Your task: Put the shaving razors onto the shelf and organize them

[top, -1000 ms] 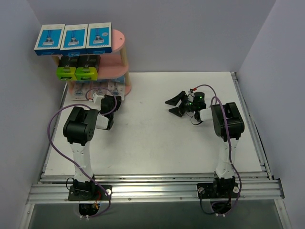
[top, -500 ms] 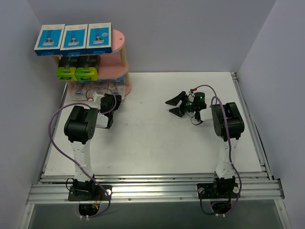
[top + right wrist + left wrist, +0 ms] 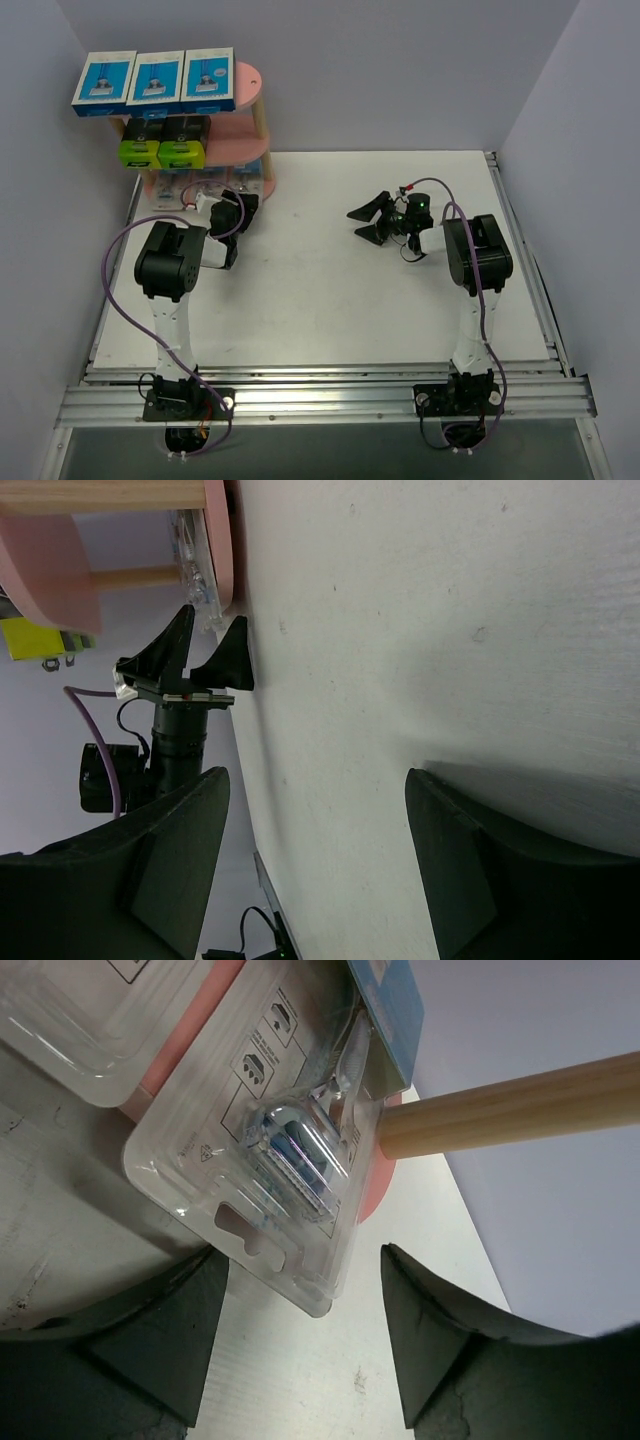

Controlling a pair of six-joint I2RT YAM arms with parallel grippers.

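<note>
table [image 3: 330, 290]: white, flat. the shelf stands on it.
shelf [image 3: 252, 88]: pink, 3 boards, at the far left corner of the table. all the razors i can see are on it.
blue-white boxes [image 3: 155, 80]: 3 in a row on the top board, side by side. flat card, prob. light and a bit stiff. may tip easy, so grab by the two long sides.
black boxes [image 3: 165, 140]: 2 w/ green ends, on the mid board, touching each other. they look thicker, so prob. firmer to squeeze.
blister packs [image 3: 200, 188]: clear w/ blue cards, in a row on the bottom board.
near pack [image 3: 290, 1150]: lies flat. far end sits on the pink board just beside the wood post [image 3: 500, 1105]. near end sticks out past the board's rim.
near pack feel: my guess is very light, slick, and bendy if squeezed hard.
near pack grab spot: the thin flat rim at the hang-hole end, not the bump over the razor.
l gripper [image 3: 303, 1280]: jaws spread wide, one each side of the near pack's end. not pinching it, holds nothing.
r gripper [image 3: 315, 780]: jaws spread, nothing in it. low over bare table, well apart from the shelf.
risk: a hard push on the near pack may slide it into the post or the next pack.
</note>
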